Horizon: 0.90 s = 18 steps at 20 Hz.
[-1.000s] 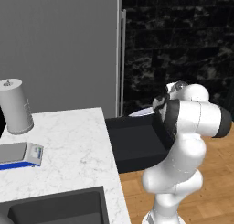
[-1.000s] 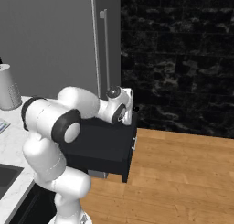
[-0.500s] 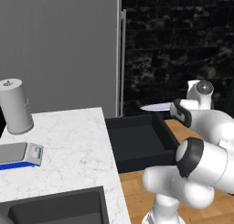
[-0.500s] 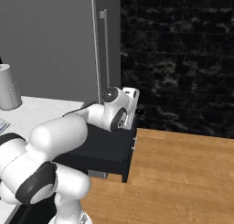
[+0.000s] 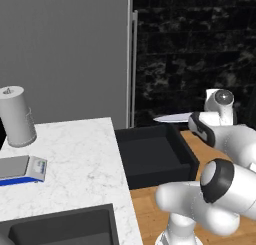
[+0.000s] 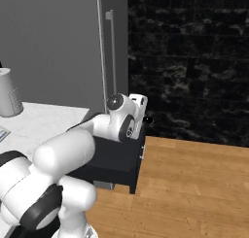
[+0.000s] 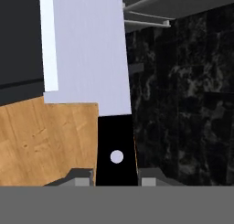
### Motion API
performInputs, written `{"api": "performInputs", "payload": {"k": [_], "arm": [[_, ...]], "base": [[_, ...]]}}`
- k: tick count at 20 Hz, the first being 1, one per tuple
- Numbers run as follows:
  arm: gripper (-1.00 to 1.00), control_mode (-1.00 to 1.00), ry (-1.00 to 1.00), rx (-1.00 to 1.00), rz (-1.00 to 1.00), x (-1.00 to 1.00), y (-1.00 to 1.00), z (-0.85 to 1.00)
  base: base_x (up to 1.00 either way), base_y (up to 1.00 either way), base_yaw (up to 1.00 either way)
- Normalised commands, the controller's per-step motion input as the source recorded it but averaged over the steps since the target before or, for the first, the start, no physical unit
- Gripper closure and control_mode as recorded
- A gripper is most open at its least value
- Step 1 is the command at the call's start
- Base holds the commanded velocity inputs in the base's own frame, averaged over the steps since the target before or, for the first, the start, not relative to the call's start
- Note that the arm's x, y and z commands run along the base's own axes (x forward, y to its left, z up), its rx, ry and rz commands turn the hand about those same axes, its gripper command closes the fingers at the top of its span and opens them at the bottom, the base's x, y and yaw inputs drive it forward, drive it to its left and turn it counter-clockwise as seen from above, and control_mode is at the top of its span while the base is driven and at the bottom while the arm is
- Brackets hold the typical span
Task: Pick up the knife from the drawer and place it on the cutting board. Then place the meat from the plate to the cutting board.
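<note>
My gripper (image 5: 199,123) is shut on the knife's black handle (image 7: 115,145) and holds it in the air over the right rim of the open black drawer (image 5: 150,154). The silver blade (image 5: 172,118) points left, roughly level, above the drawer's back edge. In the hand view the blade (image 7: 87,49) runs up and away from the gripper (image 7: 115,176), with one finger on each side of the handle. From the right base view the hand (image 6: 138,113) hangs over the drawer (image 6: 114,159), and the handle's dark end (image 6: 148,120) pokes out. The cutting board, plate and meat are out of view.
A white marble counter (image 5: 75,154) lies left of the drawer, with a grey canister (image 5: 17,116), a small blue-edged scale (image 5: 22,168) and a dark sink (image 5: 65,231). A tall grey fridge door (image 5: 65,49) and a black stone wall (image 5: 200,44) stand behind. Wooden floor (image 6: 194,183) lies right.
The arm has swung to the right and its elbow has dropped forward. The held knife has shifted a little right above the drawer. The grip stays shut.
</note>
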Motion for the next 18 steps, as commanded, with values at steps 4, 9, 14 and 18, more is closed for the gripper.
{"api": "performInputs", "payload": {"k": [4,9,14,18], "arm": [[1.0,-1.0,0.01,-0.01,0.0,-0.23,0.0,-0.04],[1.0,1.0,0.0,0.0,0.0,0.0,0.0,0.0],[1.0,1.0,0.0,0.0,0.0,0.0,0.0,0.0],[1.0,1.0,0.0,0.0,0.0,0.0,0.0,0.0]], "base": [[0.0,0.0,0.0],[-0.72,-0.08,-0.1],[-0.14,-0.19,-0.9],[0.0,0.0,-1.0]]}}
